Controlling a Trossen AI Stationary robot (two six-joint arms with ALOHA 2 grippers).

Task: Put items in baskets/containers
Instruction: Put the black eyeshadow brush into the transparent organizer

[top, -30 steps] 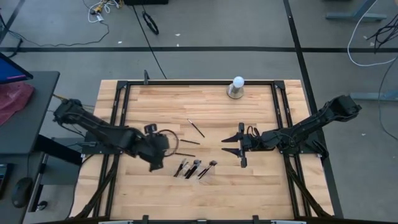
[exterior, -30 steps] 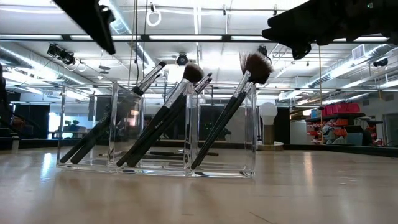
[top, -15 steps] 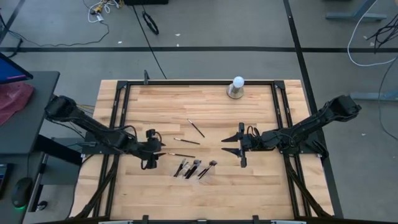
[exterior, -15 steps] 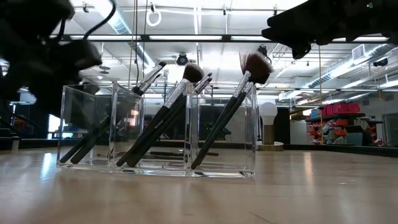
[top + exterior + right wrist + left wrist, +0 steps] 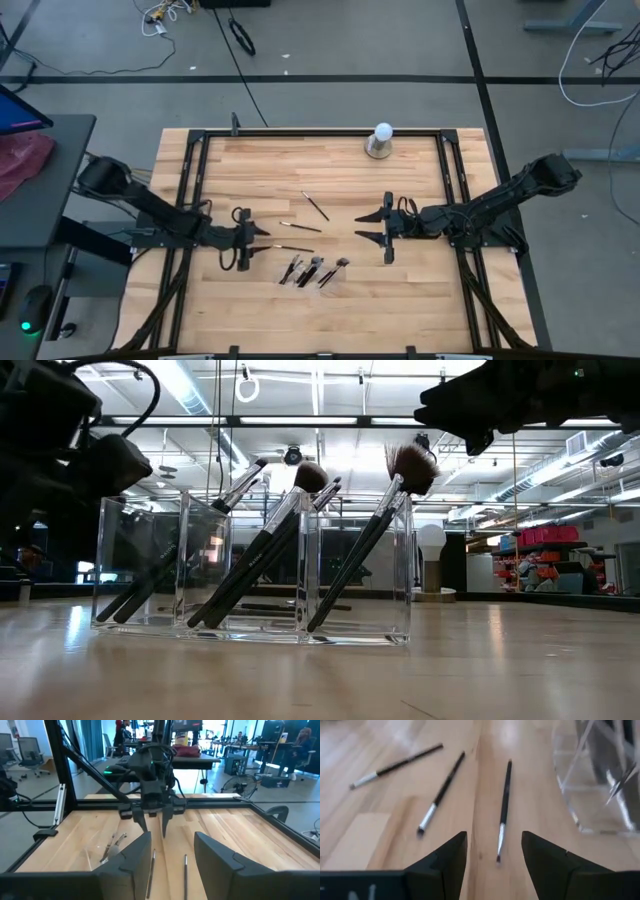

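Three slim dark brushes lie loose on the wood: one (image 5: 315,205) farthest, one (image 5: 300,227) in the middle, one (image 5: 291,248) nearest. The clear container (image 5: 315,270) stands near the front; in the low view the container (image 5: 255,570) has three compartments, with several brushes (image 5: 265,550) leaning in them, bristles up. My left gripper (image 5: 248,243) is low over the table, left of the loose brushes and open. In the left wrist view the nearest brush (image 5: 503,810) lies just ahead of my left gripper (image 5: 494,836). My right gripper (image 5: 360,227) hangs open right of the brushes, touching nothing.
A white ball-shaped object on a grey base (image 5: 381,140) stands at the far edge. Black frame rails (image 5: 190,200) run along the table's left and right sides. Bare wood (image 5: 420,300) lies right of the container.
My left gripper has come down from high above the table to just over the wood, drawing back a little toward the left edge and tipping from pointing down toward more level. Its fingers stay open. The brushes and the container have not moved.
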